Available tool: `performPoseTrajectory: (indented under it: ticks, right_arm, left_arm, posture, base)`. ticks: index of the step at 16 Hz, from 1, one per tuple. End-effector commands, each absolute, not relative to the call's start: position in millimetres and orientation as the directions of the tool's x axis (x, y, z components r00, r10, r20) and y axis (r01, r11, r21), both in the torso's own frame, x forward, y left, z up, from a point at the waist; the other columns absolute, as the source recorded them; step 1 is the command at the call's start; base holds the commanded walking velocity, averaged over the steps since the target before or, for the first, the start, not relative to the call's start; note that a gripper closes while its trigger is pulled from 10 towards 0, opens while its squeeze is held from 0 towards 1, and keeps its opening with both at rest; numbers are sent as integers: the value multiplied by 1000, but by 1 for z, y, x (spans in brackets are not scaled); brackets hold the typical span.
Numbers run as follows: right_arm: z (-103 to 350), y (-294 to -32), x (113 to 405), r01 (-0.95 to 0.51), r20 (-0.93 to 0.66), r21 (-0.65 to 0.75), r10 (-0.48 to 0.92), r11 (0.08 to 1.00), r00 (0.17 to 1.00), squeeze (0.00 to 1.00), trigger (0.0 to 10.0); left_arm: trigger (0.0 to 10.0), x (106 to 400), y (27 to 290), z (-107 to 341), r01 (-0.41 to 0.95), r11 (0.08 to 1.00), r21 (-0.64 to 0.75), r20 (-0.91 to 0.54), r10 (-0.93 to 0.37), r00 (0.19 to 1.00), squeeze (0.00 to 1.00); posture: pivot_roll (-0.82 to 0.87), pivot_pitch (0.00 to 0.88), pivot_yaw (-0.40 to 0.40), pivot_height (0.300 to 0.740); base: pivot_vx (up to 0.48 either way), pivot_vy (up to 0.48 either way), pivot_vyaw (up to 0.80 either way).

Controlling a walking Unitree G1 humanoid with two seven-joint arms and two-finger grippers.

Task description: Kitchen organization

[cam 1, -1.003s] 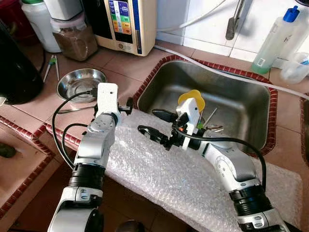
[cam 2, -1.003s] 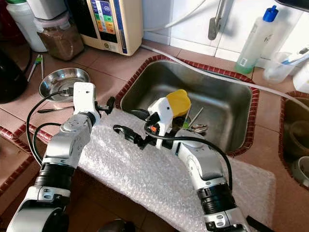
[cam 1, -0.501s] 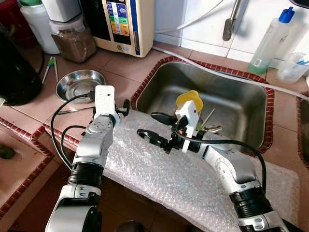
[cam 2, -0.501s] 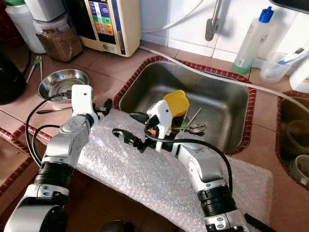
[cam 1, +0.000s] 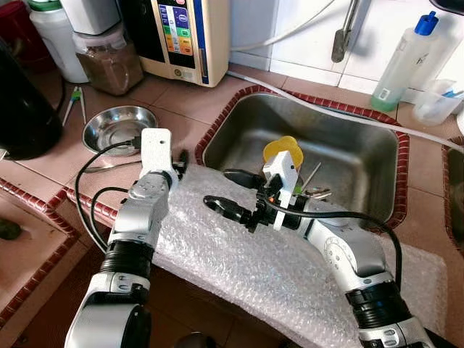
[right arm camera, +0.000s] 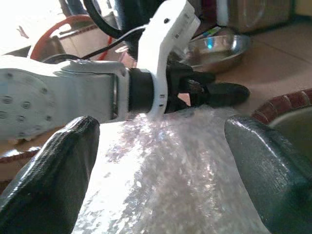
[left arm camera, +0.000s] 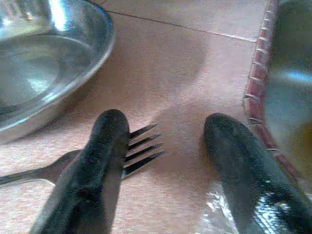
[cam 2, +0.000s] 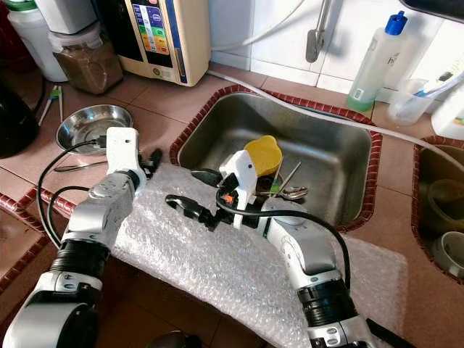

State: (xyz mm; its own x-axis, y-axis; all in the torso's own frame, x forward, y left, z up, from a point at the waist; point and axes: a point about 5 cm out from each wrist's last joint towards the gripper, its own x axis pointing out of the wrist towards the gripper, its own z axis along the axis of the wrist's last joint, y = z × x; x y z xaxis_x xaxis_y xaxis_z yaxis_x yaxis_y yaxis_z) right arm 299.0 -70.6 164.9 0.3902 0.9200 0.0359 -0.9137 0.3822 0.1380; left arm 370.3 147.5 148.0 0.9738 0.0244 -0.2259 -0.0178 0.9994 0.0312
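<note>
A metal fork lies on the tiled counter beside a steel bowl, its handle pointing left. My left gripper is open and low over the counter at the sink's left rim. Its fingers stand either side of the fork's tines. My right gripper hovers open with nothing in it above a sheet of bubble wrap that covers the counter's front edge. A yellow cup and some cutlery lie in the steel sink.
At the back left stand a black kettle, a jar of brown powder and a white appliance. A blue-capped bottle and a tap are behind the sink. The counter drops off at the front.
My left gripper has edged left off the bubble wrap's corner toward the fork. The right gripper has hardly moved. The view shifted a little.
</note>
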Motion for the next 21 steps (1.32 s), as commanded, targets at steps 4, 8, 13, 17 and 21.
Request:
performPoseTrajectory:
  ticks: [4,8,13,17,21]
  right_arm:
    - [170,-69,295,-925,55,129,928,358,368,0,10000]
    - [169,-70,296,-923,51,129,927,362,370,0,10000]
    - [168,-70,296,-921,43,126,925,369,377,0,10000]
    - [166,-70,297,-918,36,123,923,377,384,0,10000]
    - [165,-70,299,-916,31,120,921,383,389,0,10000]
  left_arm:
    - [0,364,165,132,-104,993,54,-286,115,951,0]
    - [0,366,164,140,-113,993,26,-256,116,960,0]
    - [0,367,162,151,-126,992,-16,-201,120,972,0]
    - [0,368,158,166,-117,992,-56,-126,109,986,0]
    - [0,364,149,178,-90,991,-95,-77,83,994,0]
  posture:
    - [12,126,45,740]
    - [13,126,44,740]
    - [13,123,46,740]
    - [16,118,46,740]
    - [21,111,45,740]
  base:
    - [0,0,0]
    - [0,0,0]
    - [0,0,0]
    - [0,0,0]
    - [0,0,0]
